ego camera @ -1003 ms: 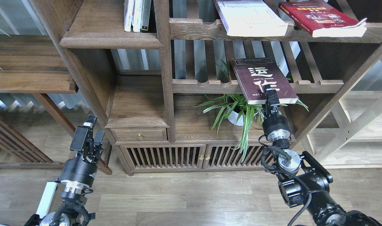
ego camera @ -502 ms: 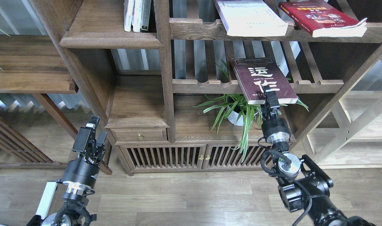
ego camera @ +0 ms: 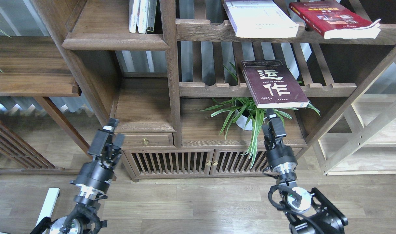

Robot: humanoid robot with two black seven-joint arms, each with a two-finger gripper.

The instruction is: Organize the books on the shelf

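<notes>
The maroon book (ego camera: 274,83) lies flat on the lower slatted rack (ego camera: 328,88), its front end overhanging the rail. The white book (ego camera: 259,18) and the red book (ego camera: 334,18) lie on the upper slatted rack (ego camera: 201,31). The solid shelf board (ego camera: 115,41) is at the upper left, with a few upright books (ego camera: 142,16) at its right end. My right gripper (ego camera: 273,125) is below the maroon book's front edge and apart from it; its fingers cannot be told apart. My left gripper (ego camera: 109,138) is open and empty, low in front of the small drawer (ego camera: 145,140).
A potted spider plant (ego camera: 246,113) stands on the board under the maroon book, beside my right gripper. A lower solid board (ego camera: 142,107) lies left of the upright post (ego camera: 172,81). A slatted cabinet (ego camera: 185,162) is at floor level. A side table (ego camera: 29,65) is at the left.
My right gripper has dropped down and a little left, away from the maroon book's front edge; the book has stayed in place. My left gripper has moved right.
</notes>
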